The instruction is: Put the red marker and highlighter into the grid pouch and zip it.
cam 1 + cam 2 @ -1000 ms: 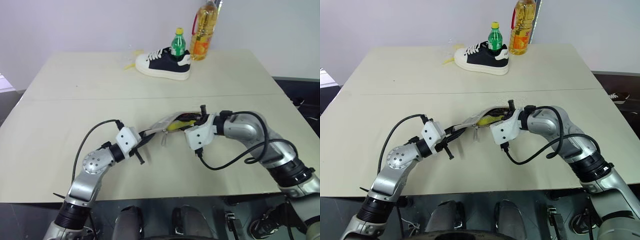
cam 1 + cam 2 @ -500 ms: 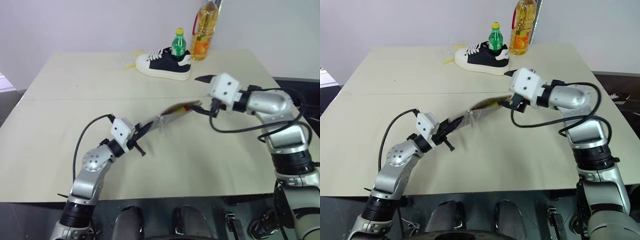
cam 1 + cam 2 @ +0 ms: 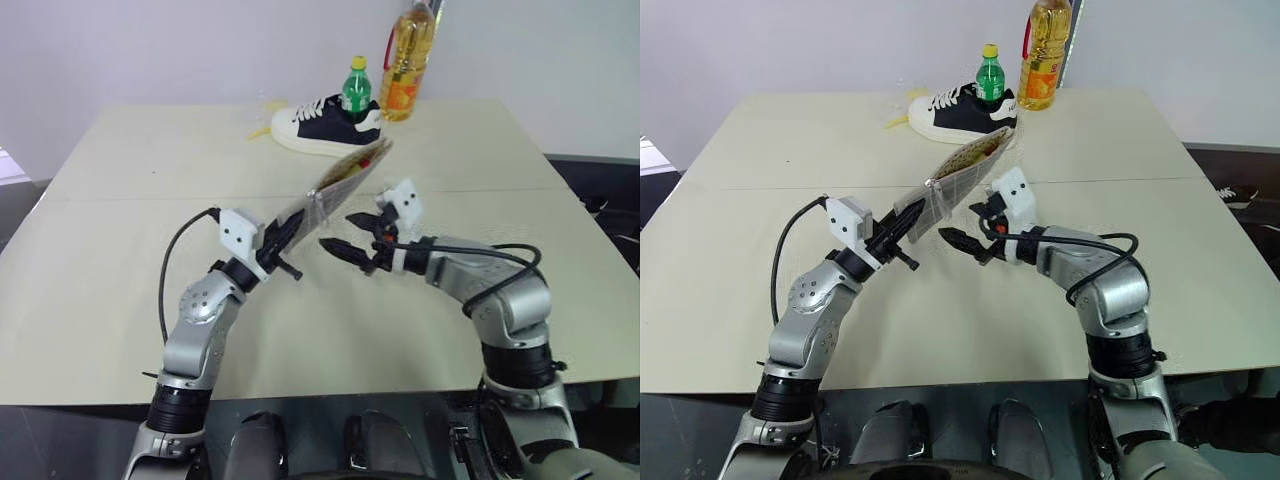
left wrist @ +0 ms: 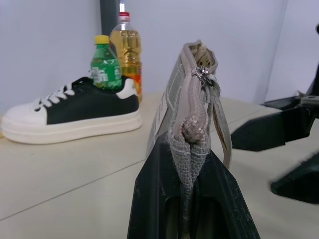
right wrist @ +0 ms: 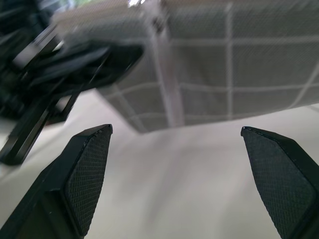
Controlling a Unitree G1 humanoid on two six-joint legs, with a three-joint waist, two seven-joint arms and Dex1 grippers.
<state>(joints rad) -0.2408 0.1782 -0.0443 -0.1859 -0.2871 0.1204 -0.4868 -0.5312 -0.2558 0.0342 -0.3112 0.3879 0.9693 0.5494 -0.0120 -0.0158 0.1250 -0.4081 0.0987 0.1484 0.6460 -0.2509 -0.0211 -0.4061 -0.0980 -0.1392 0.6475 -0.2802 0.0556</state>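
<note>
One grey fabric grid pouch (image 3: 958, 178) hangs in the air above the middle of the counter (image 3: 760, 190), tilted so its far end rises toward the back edge. Its near corner is pinched between the closed black fingers of the left gripper (image 4: 192, 191), which clamp the bunched cloth and zipper tape; a small metal zipper pull (image 4: 205, 76) sits near the top of the seam. Thin white lines cross the woven cloth. Whether the marker and highlighter are inside cannot be made out. Just beside the pouch, the right gripper (image 3: 970, 225) hovers with its textured pads (image 5: 87, 172) spread wide, holding nothing. Near the back edge stand a black-and-white sneaker (image 3: 326, 126), a green bottle (image 3: 357, 85) and an oil bottle (image 3: 408, 62), its top cut off.
</note>
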